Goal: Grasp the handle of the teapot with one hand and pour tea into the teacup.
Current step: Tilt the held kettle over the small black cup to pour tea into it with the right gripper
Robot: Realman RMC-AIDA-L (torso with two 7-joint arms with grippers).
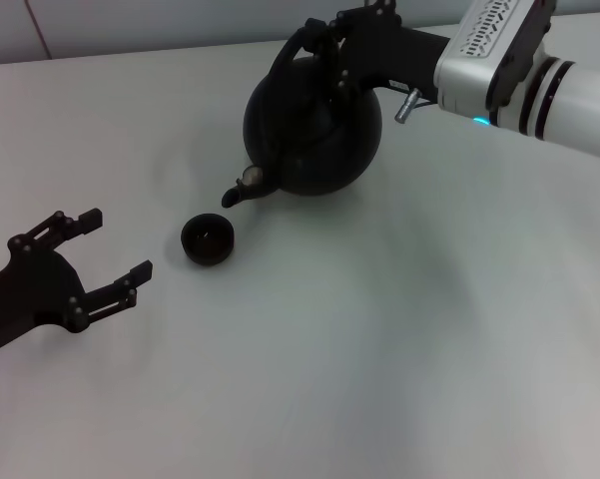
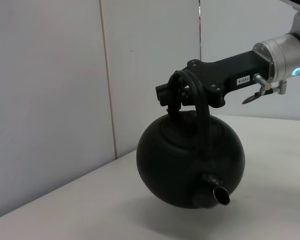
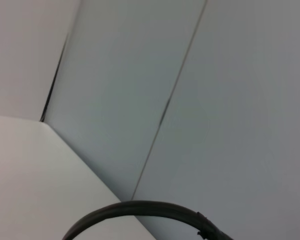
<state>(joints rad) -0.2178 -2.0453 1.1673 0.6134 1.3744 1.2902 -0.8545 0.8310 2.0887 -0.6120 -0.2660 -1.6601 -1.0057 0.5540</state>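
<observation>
My right gripper [image 1: 324, 45] is shut on the black arched handle [image 1: 285, 60] of the round black teapot [image 1: 314, 125]. The teapot hangs off the table and tilts forward, its spout [image 1: 238, 192] pointing down towards the teacup [image 1: 208, 239]. The spout tip is a little beyond and above the cup's far rim. The left wrist view shows the teapot [image 2: 189, 160], its handle [image 2: 202, 115], its spout [image 2: 220, 194] and the right gripper [image 2: 172, 92] clamped at the handle's top. The handle's arc [image 3: 140, 207] shows in the right wrist view. My left gripper [image 1: 115, 242] is open and empty, left of the cup.
The white table [image 1: 379, 349] stretches around the cup and teapot. A pale panelled wall [image 2: 50, 100] stands behind the table's far edge.
</observation>
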